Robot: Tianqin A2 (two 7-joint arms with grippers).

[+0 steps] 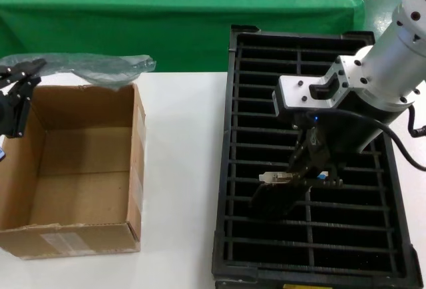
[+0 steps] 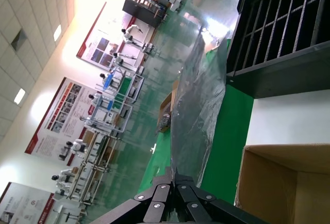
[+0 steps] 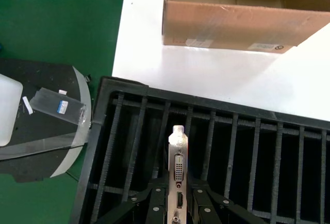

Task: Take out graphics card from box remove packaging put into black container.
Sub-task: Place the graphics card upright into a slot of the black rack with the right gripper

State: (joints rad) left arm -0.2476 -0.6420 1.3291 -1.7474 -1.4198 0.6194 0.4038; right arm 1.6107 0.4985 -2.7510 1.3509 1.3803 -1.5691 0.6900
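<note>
Two of the three stages are judged complete. The graphics card [image 1: 293, 178] is out of the box [image 1: 73, 236], which is seen empty on the white table [image 1: 180, 169], and the packaging [image 1: 100, 68] has been stripped from it.

The bare card is pinched between the closed-in fingers of the right gripper [image 3: 178, 203], bracket end outward, and is held low over the ribbed slots of the black container [image 1: 233, 169], near its middle. Whether the card's lower edge is already entered in a slot cannot be told.

The packaging is clamped in the closed left gripper [image 2: 172, 182] and is held aloft beyond the far edge of the box.

Outstanding: seating and release of the card, and disposal of the bag.
</note>
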